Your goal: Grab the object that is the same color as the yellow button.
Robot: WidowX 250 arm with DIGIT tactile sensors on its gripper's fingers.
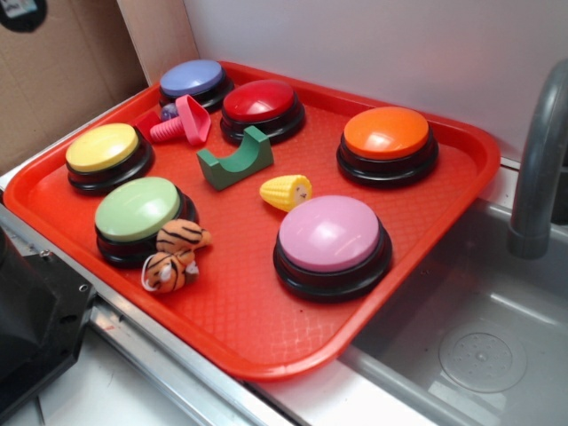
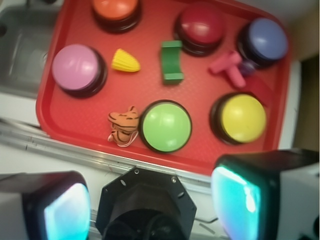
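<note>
A small yellow toy corn cob lies on a red tray between the pink button and a green block, well apart from the yellow button, while the gripper hangs wide open and empty above the tray's near edge.

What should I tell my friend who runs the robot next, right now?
Gripper: open, empty, hanging above the near edge of the red tray, touching nothing.
Yellow button: far left of the tray.
Toy corn: lying on its side mid-tray, between the green block and the pink button, apart from both.
Done: nothing grabbed yet.
Left: move over the corn, lower, close on it, lift. Skip the tiger toy.
</note>
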